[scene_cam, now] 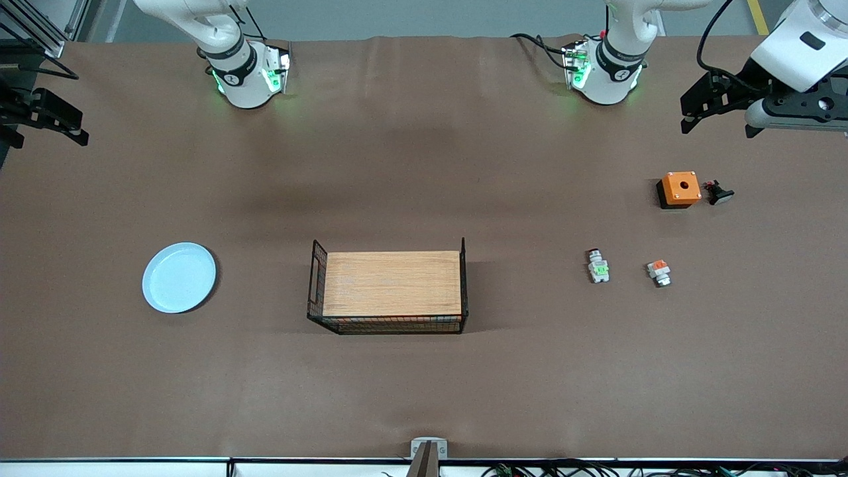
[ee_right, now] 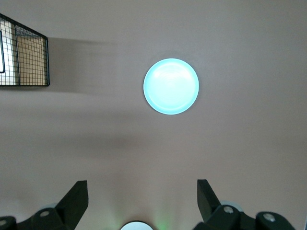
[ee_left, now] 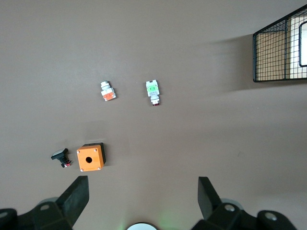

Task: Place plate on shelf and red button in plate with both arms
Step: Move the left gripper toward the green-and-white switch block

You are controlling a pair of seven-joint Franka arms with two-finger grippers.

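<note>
- Nearest my front camera, at centre frame, I see a black wire basket (scene_cam: 387,286) with a wooden board inside, sitting on the brown desk (scene_cam: 424,384).
- The plate (scene_cam: 179,277) lies flat in the left-middle of the front frame, toward the right arm's end, well apart from the basket. My right wrist view shows it whole (ee_right: 171,86) and bare.
- The red button (scene_cam: 598,265) sits right of centre in the front frame, beside an orange-patched switch block (scene_cam: 659,272). The left wrist view (ee_left: 153,92) shows its green patch and red cap more plainly.
- Higher in the frame stands an orange box (scene_cam: 680,189) with a small black part (scene_cam: 718,193) just beside it.
- The left claw (scene_cam: 719,109) hangs at the upper right, fingers spread wide and holding nothing; its wrist view (ee_left: 144,196) confirms this.
- The right claw (scene_cam: 46,122) hangs at the upper left edge. Only its wrist view (ee_right: 141,196) shows the fingers clearly: spread apart, holding nothing.
</note>
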